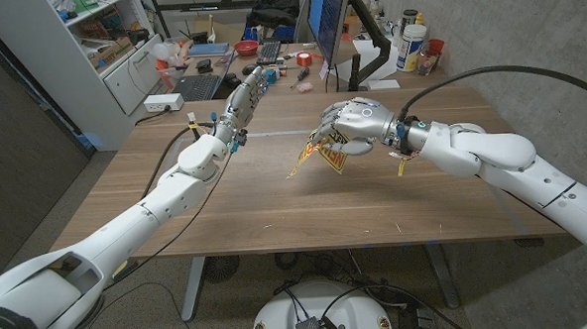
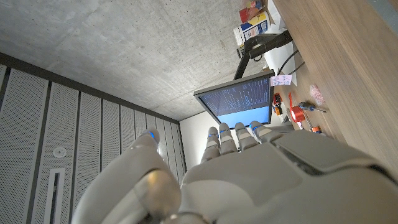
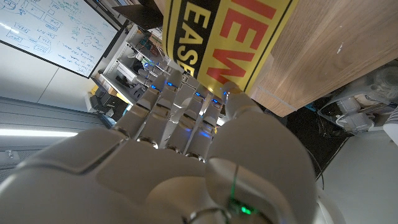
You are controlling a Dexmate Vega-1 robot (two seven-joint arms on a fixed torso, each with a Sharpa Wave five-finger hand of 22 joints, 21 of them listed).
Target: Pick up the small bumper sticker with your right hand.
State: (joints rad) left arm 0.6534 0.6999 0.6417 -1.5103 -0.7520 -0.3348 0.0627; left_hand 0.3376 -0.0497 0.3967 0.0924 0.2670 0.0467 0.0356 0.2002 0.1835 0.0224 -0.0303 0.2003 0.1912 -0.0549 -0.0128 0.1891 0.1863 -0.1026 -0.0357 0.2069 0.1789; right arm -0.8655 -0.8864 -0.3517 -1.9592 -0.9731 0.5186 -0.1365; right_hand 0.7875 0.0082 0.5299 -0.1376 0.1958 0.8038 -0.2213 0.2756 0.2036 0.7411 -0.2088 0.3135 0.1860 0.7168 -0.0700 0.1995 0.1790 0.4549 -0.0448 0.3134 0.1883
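- We saw the wooden tabletop [image 1: 275, 200] with both arms held above it, largest thing in the head view.
- We had the right arm [image 1: 517, 165] coming in from the right, reaching toward the tabletop's middle.
- The left arm [image 1: 166, 200] ran in from the left, its left hand [image 1: 246, 99] held out over the far left part of the tabletop, well apart from the sticker.
- The left hand's fingers [image 2: 230, 138] were straight, side by side, nothing in them; the left wrist view showed them pointing toward a monitor [image 2: 239, 102].
- The right hand [image 1: 356, 125] sat over the tabletop's middle, back up, its fingers [image 3: 168, 102] curled down and clamped on the sticker.
- The small bumper sticker [image 1: 318, 155], yellow with black and red print, hung tilted from the right hand; we could not tell if its lower corner touched the tabletop.
- In the right wrist view the sticker [image 3: 224, 37] showed large red and black letters just past the fingertips.
- Small clutter sat along the far edge: a keyboard [image 1: 199, 86] and bottles [image 1: 412, 45].
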